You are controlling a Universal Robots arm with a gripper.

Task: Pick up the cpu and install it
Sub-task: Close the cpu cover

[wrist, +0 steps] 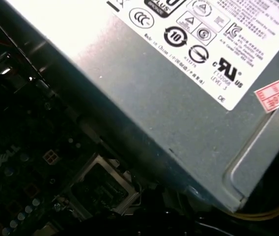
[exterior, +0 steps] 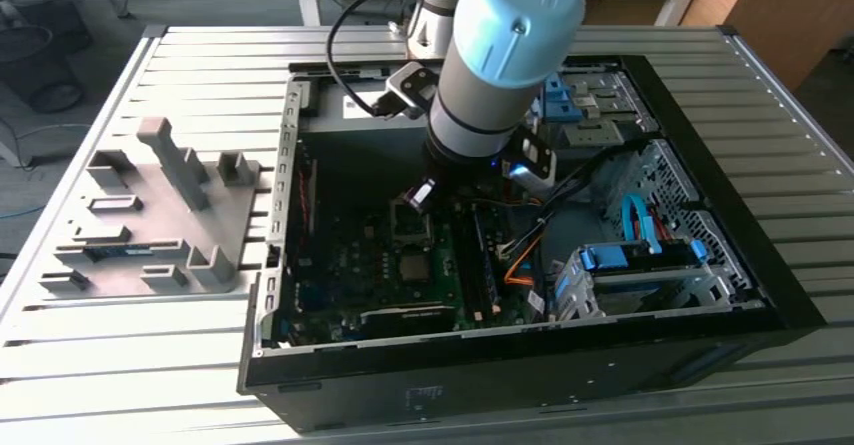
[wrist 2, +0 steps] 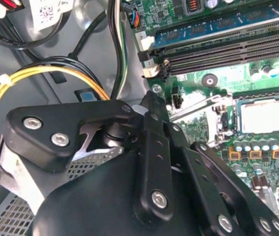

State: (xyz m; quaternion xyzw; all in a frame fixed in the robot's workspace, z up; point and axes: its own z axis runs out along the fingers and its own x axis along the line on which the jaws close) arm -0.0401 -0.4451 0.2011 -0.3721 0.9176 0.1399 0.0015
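Second wrist view: square, silver-grey cpu [wrist 2: 264, 117].

You see matt black links with bright screws on the gripper [wrist 2: 152, 110], a dull silver-metal cpu [wrist 2: 264, 117], and a smooth grey-painted metal power supply [wrist: 179, 113].

Arm [exterior: 501, 60]: fat cylindrical links in silver-grey, light blue cap at the joint, black band around the lower wrist section, black cable running along the link, small blue light at the wrist. Gripper [wrist 2: 152, 105], second wrist view: matte black linkage bars behind the jaws, joined by silver round-head screws, with a black rounded plate carrying two more screws beside them.
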